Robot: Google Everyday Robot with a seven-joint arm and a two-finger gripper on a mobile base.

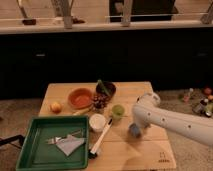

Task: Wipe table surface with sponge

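My arm comes in from the 3 o'clock side, its white shell bending down over the worktop (65, 93). My end effector (135, 129) sits low at the right part of the planks, at about 4 o'clock from the small green cup (117, 111). The blue-grey sponge (134, 131) is right under it, and the two appear to be in contact. The arm's shell covers my fingers, so I cannot tell how far apart they stand or whether they grip the sponge.

At 9 o'clock from the sponge lies the white-handled brush (101, 136), angled beside a white cup (97, 121). Further toward 9 o'clock is the green tray (26, 145) holding a grey folded cloth (70, 145). Toward 11 o'clock stand an orange bowl (80, 98) and a dark bowl (106, 89).
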